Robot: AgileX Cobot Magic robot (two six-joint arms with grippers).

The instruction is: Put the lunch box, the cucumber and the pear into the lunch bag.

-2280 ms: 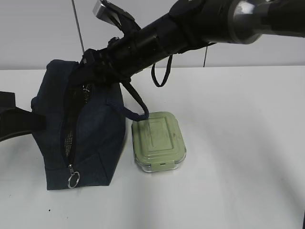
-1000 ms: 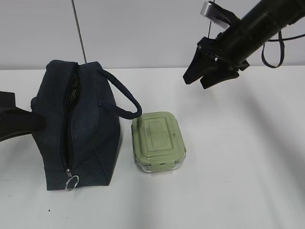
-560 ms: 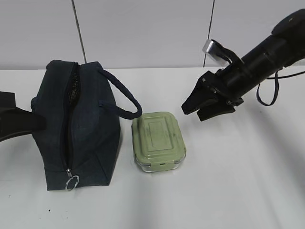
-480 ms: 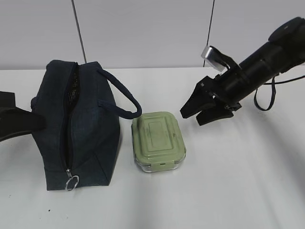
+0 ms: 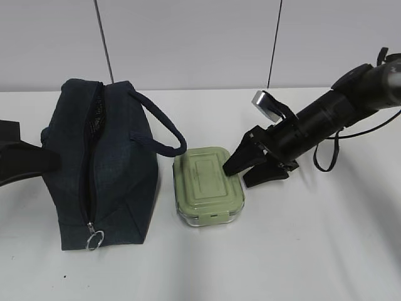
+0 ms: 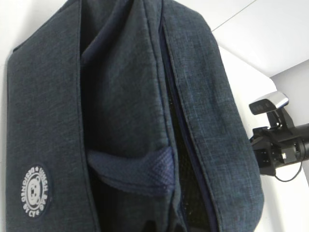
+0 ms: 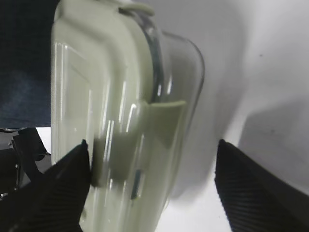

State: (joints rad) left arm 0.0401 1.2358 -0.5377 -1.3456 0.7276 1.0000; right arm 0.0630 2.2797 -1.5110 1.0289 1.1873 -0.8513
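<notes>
On the white counter [image 5: 301,251] the lunch box [image 5: 207,185] sits at centre, just beside the lunch bag [image 5: 106,163] at 9 o'clock. At 3 o'clock the right tool [image 5: 249,169], spread wide and empty, straddles the box's edge. An off-centre pinch could slip on the lid or push the box against the bag. The left tool is shut.

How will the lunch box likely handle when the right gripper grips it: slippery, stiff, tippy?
The lunch box looks rigid; its glossy clear wall may be slippery. Lying low and flat, it seems unlikely to tip. The right gripper is open beside it.
</notes>
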